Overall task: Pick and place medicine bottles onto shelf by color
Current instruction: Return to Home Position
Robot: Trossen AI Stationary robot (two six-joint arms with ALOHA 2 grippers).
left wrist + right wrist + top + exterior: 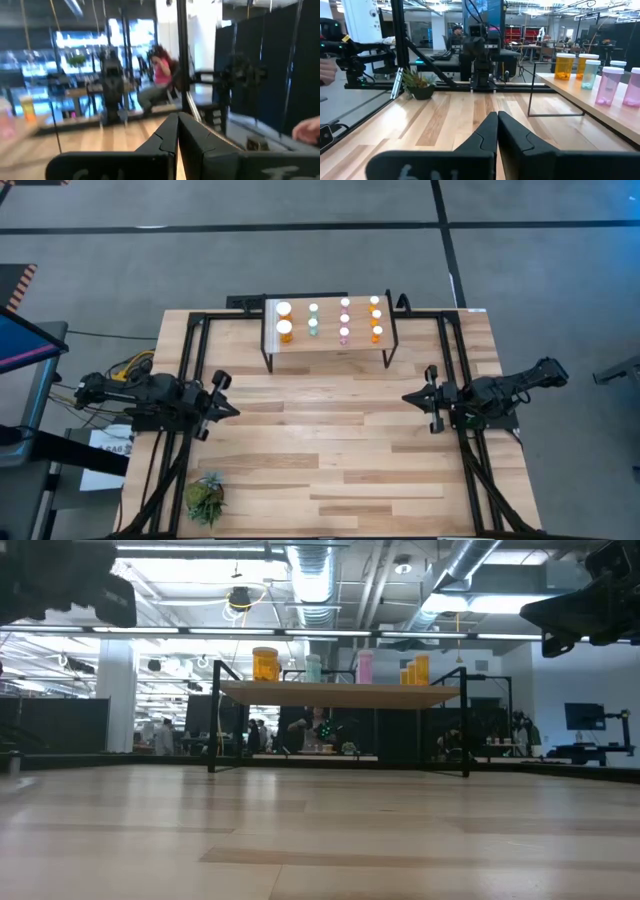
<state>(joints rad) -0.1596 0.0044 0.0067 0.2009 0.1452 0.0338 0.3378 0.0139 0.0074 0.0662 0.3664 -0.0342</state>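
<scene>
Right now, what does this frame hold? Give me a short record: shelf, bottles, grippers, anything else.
shelf: far side of table, centred
on shelf: groups by colour, picture left to right: large orange bottles, teal bottles, pink bottles, small orange bottles
left gripper: shut, empty, raised at table's left side
right gripper: shut, empty, raised at table's right side
plant: near left corner
</scene>
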